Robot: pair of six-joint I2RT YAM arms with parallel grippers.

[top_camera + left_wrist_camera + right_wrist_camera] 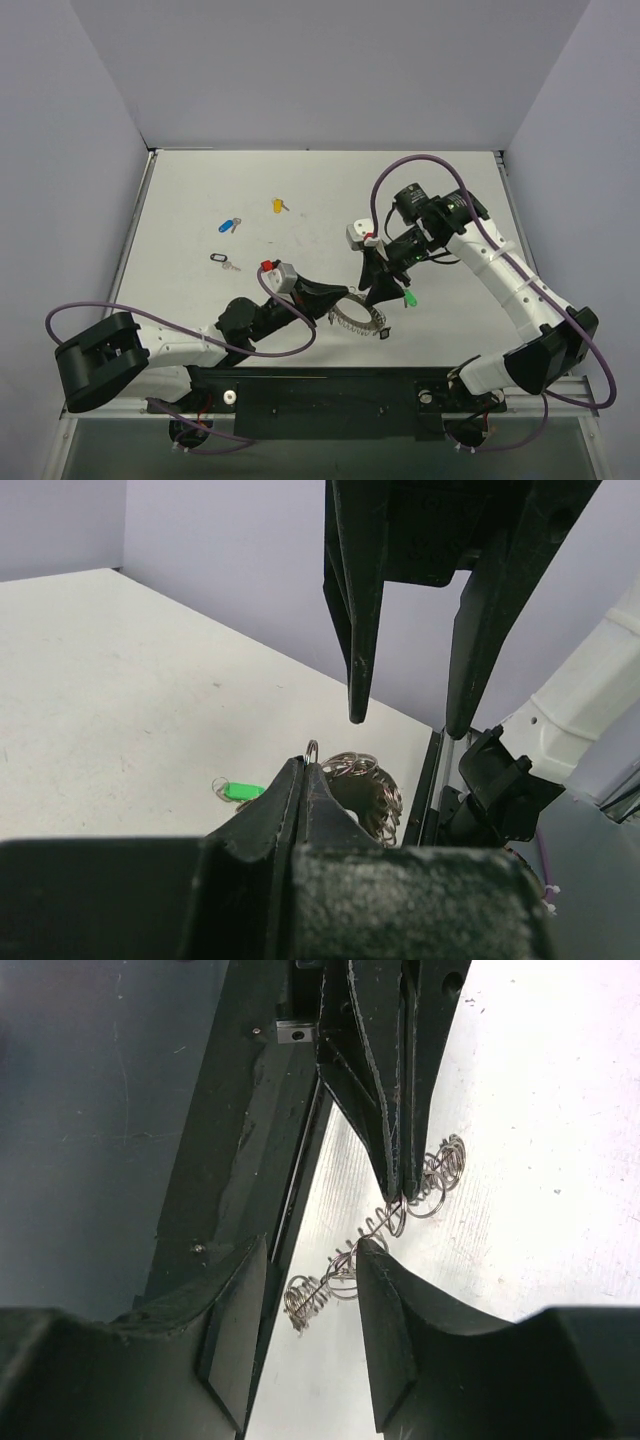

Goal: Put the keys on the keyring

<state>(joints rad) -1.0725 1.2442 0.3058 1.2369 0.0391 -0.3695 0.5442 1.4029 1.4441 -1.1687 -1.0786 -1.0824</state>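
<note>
The keyring [362,320] is a silvery hoop edged with wire loops, near the table's front middle. My left gripper [343,298] is shut on one of its loops; the left wrist view shows the loop [312,750] pinched between the shut jaws [303,766], with the hoop [368,780] behind. My right gripper [386,290] is open and empty, just above the hoop; in its own view its fingers [312,1250] straddle the keyring [345,1265]. A green-headed key [408,299] lies just right of it, also seen in the left wrist view [241,791]. A black-headed key [222,260] lies to the left.
A blue-headed key [230,225] and a yellow-headed key [279,206] lie farther back on the left. The black mounting rail [320,385] runs along the near edge, close to the keyring. Purple cables loop from both arms. Grey walls enclose the table.
</note>
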